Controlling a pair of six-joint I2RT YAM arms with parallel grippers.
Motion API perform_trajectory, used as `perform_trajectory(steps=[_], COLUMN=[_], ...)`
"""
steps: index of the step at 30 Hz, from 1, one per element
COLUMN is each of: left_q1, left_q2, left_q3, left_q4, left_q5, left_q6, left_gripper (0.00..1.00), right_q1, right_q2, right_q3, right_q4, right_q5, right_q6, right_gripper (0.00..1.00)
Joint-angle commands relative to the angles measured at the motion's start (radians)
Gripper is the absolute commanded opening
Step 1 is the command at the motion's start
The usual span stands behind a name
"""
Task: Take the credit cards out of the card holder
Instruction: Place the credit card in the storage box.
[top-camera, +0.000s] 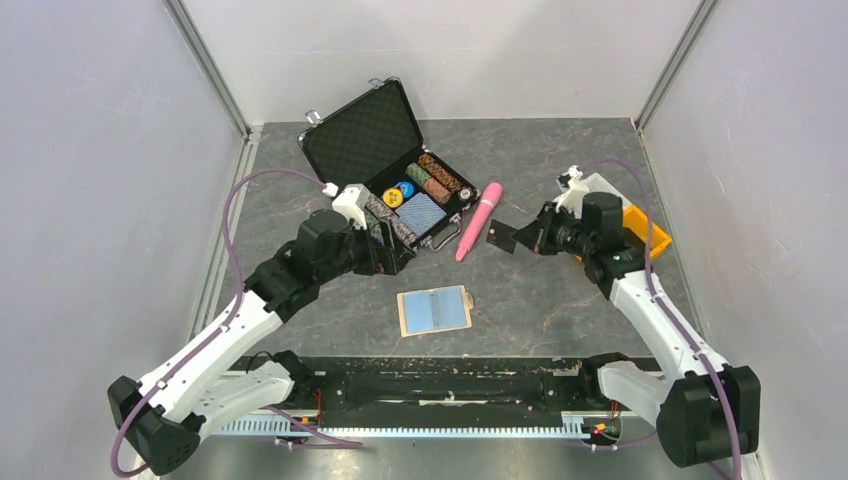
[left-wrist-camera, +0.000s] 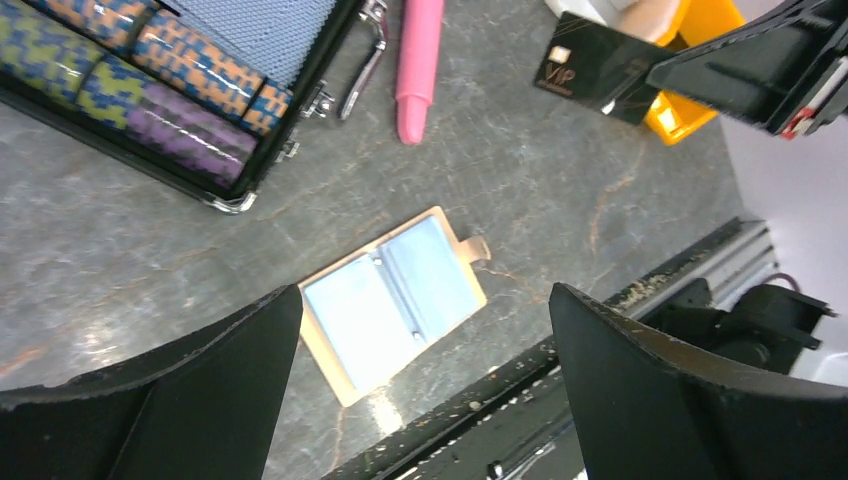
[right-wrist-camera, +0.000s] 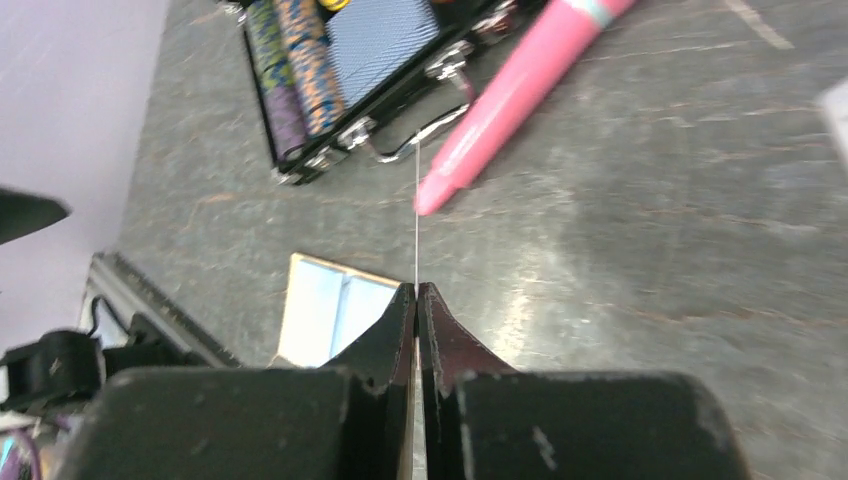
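Note:
The tan card holder (top-camera: 435, 310) lies open and flat on the table near the front. Light blue faces show in both halves and its tab points right. It also shows in the left wrist view (left-wrist-camera: 395, 300) and the right wrist view (right-wrist-camera: 325, 310). My right gripper (top-camera: 522, 240) is shut on a dark credit card (top-camera: 499, 238), held above the table to the right of the holder. The card reads "VIP" in the left wrist view (left-wrist-camera: 600, 70) and is a thin edge-on line in the right wrist view (right-wrist-camera: 417, 220). My left gripper (top-camera: 395, 255) is open and empty, above and left of the holder.
An open black chip case (top-camera: 360, 135) with poker chips and a blue patterned rectangle stands at the back left. A pink pen-like stick (top-camera: 478, 220) lies beside it. A yellow bin (top-camera: 650, 235) sits at the right. A black rail (top-camera: 450, 380) runs along the front edge.

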Motion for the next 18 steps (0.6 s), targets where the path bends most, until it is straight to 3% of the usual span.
perform_trajectory(steps=[1, 7, 18], left_q1=[0.004, 0.004, 0.004], left_q2=[-0.003, -0.027, -0.043], left_q3=[0.110, 0.100, 0.078], left_q4=[-0.112, -0.123, -0.140], left_q5=[-0.108, -0.134, -0.119], left_q6=[0.150, 0.204, 0.193], left_gripper=[1.00, 1.00, 1.00], right_q1=[-0.090, -0.284, -0.544], right_q2=[0.026, 0.093, 0.206], right_q3=[0.131, 0.267, 0.340], right_q4=[-0.185, -0.332, -0.382], right_q5=[0.089, 0.148, 0.144], right_q6=[-0.093, -0.180, -0.146], right_gripper=[0.00, 0.00, 0.00])
